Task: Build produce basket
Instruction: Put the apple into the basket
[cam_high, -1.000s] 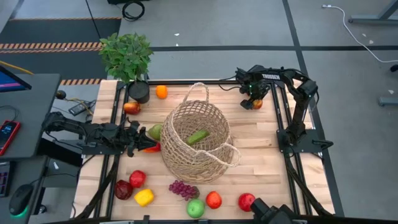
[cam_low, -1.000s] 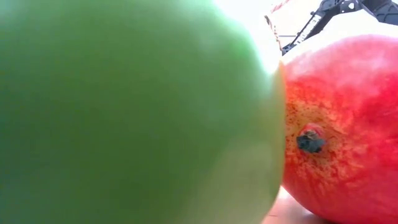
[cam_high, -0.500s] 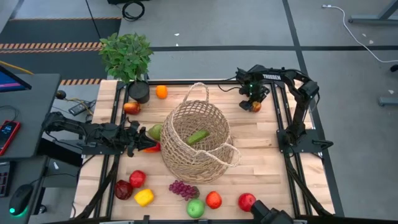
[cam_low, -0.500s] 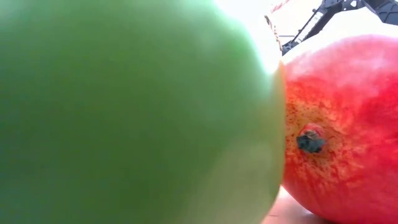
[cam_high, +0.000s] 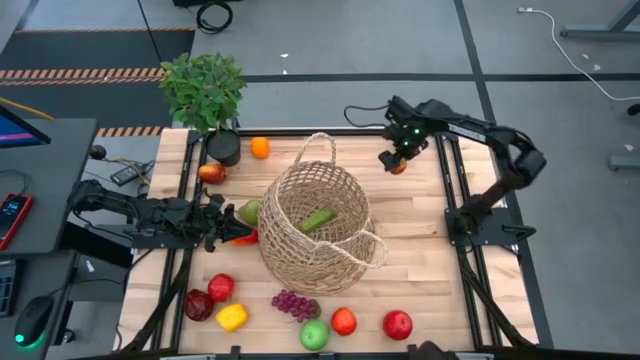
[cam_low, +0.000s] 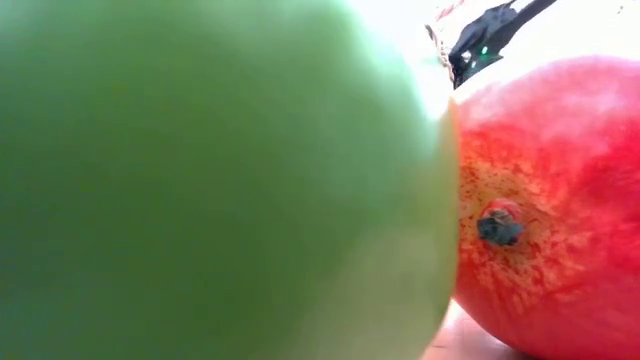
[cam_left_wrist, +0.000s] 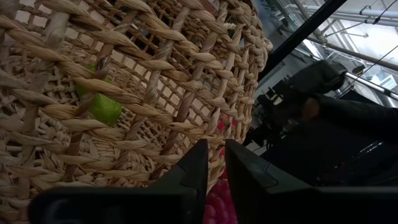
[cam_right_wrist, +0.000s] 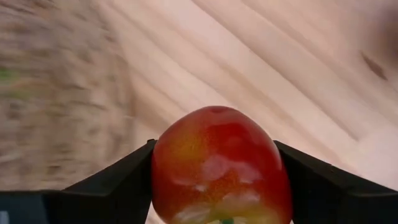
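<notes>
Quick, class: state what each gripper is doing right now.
Left gripper: shut, empty, beside the basket.
Right gripper: closed on a red apple.

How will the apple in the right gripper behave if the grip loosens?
The apple looks round and glossy, so it could slip from the right gripper. Dropped on the table, it would probably roll. It looks rigid, not squashy.

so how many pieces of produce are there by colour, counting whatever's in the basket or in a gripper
red: 7, counting the red apple in the right gripper
green: 3, counting the cucumber in the basket
orange fruit: 1
yellow pepper: 1
purple grapes: 1
total: 13
</notes>
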